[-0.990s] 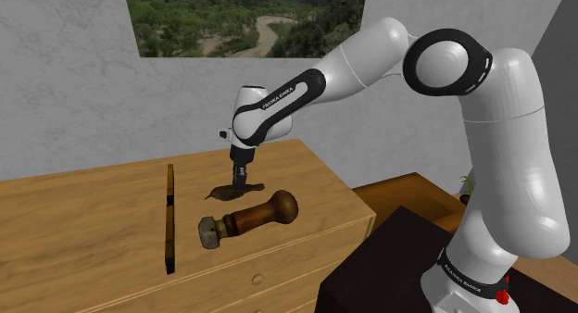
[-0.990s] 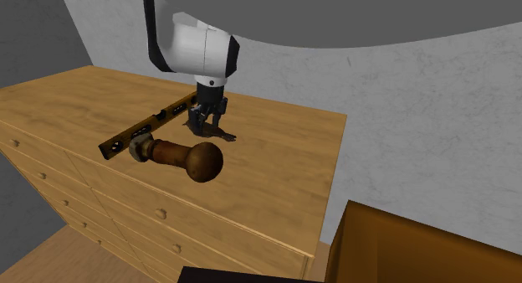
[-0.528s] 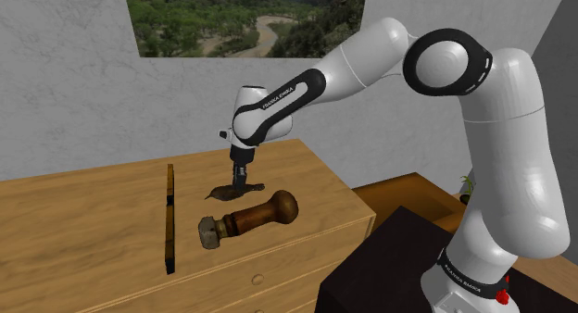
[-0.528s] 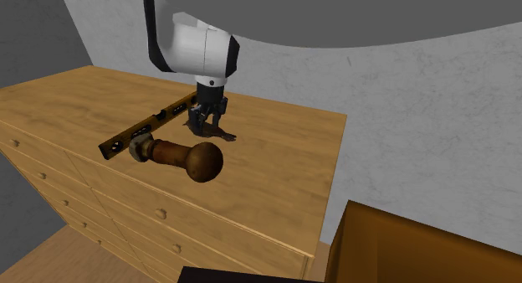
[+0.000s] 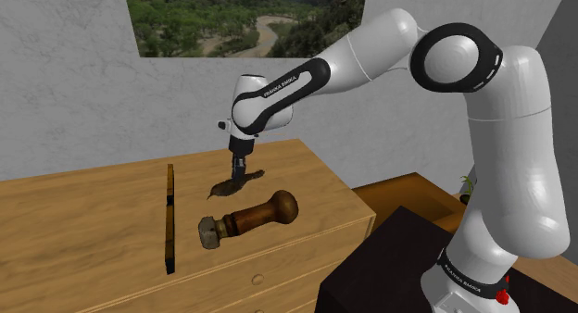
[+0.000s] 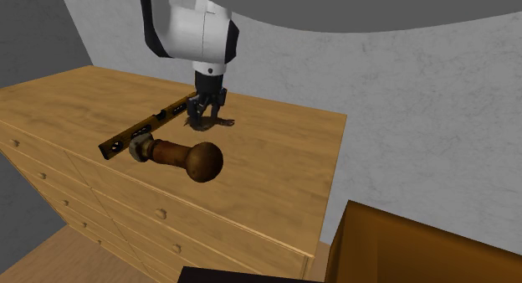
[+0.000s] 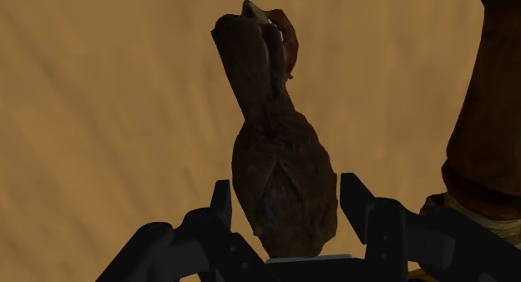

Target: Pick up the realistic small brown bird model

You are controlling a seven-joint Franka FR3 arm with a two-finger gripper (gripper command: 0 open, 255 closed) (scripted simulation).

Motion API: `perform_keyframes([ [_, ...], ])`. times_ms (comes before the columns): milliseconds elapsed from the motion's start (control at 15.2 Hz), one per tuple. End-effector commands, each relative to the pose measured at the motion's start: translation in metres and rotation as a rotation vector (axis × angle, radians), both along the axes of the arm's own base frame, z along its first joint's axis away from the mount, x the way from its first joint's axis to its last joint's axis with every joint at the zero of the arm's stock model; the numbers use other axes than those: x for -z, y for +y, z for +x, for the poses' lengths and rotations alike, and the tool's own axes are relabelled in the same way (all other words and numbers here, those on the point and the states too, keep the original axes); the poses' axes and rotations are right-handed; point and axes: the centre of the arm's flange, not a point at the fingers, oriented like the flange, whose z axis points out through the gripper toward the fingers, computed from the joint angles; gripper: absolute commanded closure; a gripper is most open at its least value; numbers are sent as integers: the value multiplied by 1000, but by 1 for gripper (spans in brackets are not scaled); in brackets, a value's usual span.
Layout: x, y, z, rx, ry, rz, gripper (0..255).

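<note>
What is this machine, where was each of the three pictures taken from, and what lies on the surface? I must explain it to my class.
It is a white robot arm that ends in a black two-fingered claw. One picture looks over the arm's shoulder, one comes from a camera off to another side, and one from a camera on the hand itself, looking along the claw. On a wooden dresser lie a long level and a brown knobbed handle. The claw is shut on a small brown bird.
</note>
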Motion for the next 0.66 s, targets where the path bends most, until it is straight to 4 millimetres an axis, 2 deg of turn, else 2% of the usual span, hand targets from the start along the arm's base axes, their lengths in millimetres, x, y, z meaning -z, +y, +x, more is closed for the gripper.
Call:
perform_keyframes([
  [0, -11, 0, -1, 0, 0, 0, 255],
  [462, -48, 0, -1, 0, 0, 0, 255],
  [594, -49, 0, -1, 0, 0, 0, 255],
])
